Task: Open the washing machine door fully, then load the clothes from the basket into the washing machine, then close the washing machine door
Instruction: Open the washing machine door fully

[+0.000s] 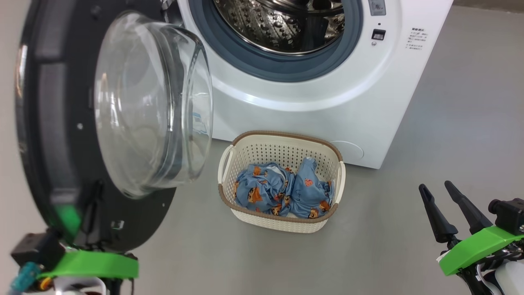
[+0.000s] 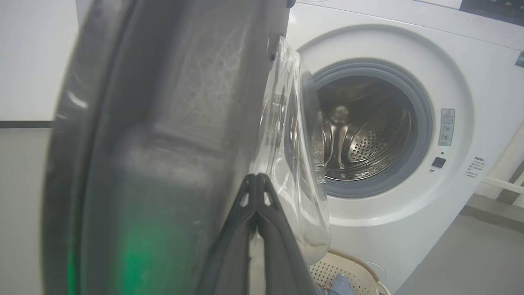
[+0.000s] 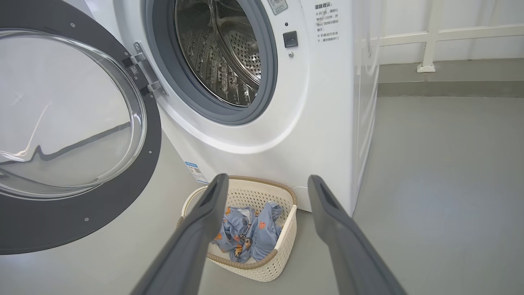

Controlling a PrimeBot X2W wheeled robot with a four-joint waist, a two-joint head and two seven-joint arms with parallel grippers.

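washing machine door [image 1: 53,123]: stood swung wide to the left of the washing machine [image 1: 311,94], drum mouth exposed
left gripper [image 2: 256,178]: jaws clenched on nothing, tips together, apparently against the door's inner face beside the glass bowl [image 2: 294,135]
right gripper [image 1: 434,187]: jaws released wide, empty, to the right of the basket [image 1: 286,135]
clothes [image 1: 282,190]: bundled in the basket, on the floor just before the machine
hazards: door might swing back once the left gripper leaves it; the light basket might tip if a finger caught its rim; a garment draped on the gasket [image 1: 282,67] might jam the door
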